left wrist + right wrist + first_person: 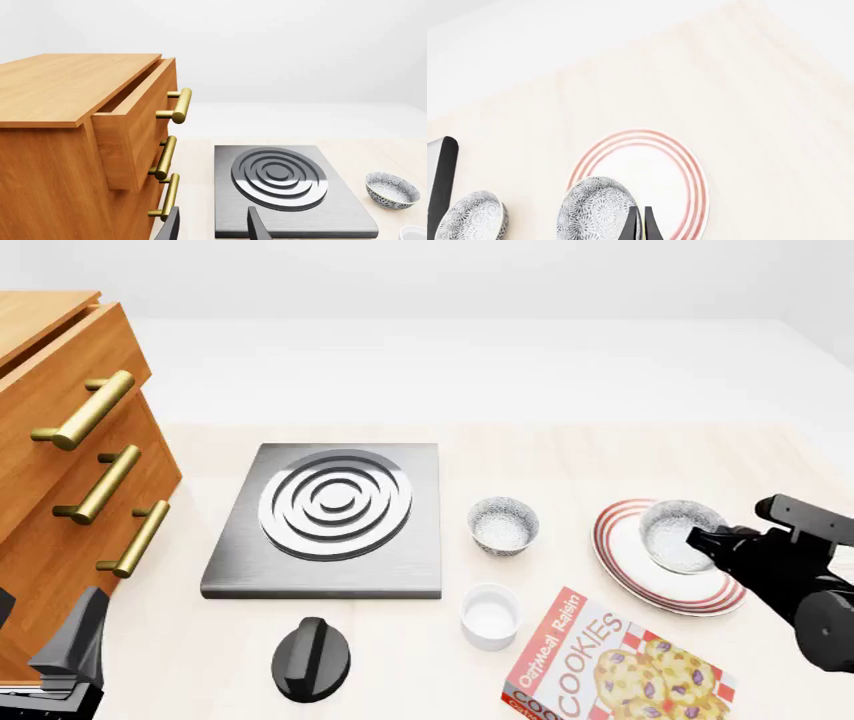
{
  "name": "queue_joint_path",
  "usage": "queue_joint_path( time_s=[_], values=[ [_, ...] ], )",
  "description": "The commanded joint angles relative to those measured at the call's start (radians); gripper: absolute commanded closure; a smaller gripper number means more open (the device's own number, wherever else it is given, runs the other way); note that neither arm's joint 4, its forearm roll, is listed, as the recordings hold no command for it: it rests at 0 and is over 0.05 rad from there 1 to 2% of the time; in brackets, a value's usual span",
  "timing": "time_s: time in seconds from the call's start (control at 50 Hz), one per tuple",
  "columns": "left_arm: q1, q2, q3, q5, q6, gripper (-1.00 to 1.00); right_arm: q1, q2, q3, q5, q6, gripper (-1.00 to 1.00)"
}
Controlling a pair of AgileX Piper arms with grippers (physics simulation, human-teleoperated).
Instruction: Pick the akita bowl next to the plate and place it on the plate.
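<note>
The akita bowl (678, 533), upright, mouth up over the plate (638, 570), rim pinched by the right gripper (699, 537).

Cabinet (60, 440) at left: varnished wood, polished brass handles (83, 410). Stove plate (327, 520): brushed grey metal. Desk (534, 455): pale matt wood. Plate (627, 560) and akita bowl (678, 535): glazed ceramic. Cookie box (607, 670): printed cardboard.

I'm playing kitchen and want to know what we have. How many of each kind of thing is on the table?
Speckled bowls: 2, one held above the plate, one beside it
Plate with red rings: 1
White ramekin: 1
Stove plate: 1
Black knob: 1
Cookie box: 1
Wooden drawer cabinet: 1
Total: 8
</note>
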Motion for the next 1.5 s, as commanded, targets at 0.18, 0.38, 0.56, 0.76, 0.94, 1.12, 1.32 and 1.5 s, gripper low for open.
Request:
queue_joint_path(
  time_s=[0.18,0.38,0.56,0.76,0.94,1.12,1.32,1.5],
  values=[
    [0.0,0.0,0.0,0.0,0.0,-1.0,-0.007,0.067,-0.006,-0.045,-0.011,1.0],
    [0.0,0.0,0.0,0.0,0.0,-1.0,-0.012,0.106,-0.015,-0.061,-0.019,1.0],
    [0.0,0.0,0.0,0.0,0.0,-1.0,-0.016,0.139,-0.023,-0.076,-0.025,1.0],
    [0.0,0.0,0.0,0.0,0.0,-1.0,-0.016,0.168,-0.03,-0.091,-0.029,1.0],
    [0.0,0.0,0.0,0.0,0.0,-1.0,-0.016,0.194,-0.037,-0.105,-0.032,1.0],
    [0.0,0.0,0.0,0.0,0.0,-1.0,-0.019,0.22,-0.042,-0.119,-0.037,1.0],
    [0.0,0.0,0.0,0.0,0.0,-1.0,-0.02,0.235,-0.046,-0.124,-0.041,1.0],
    [0.0,0.0,0.0,0.0,0.0,-1.0,-0.028,0.238,-0.049,-0.121,-0.045,1.0]
  ],
)
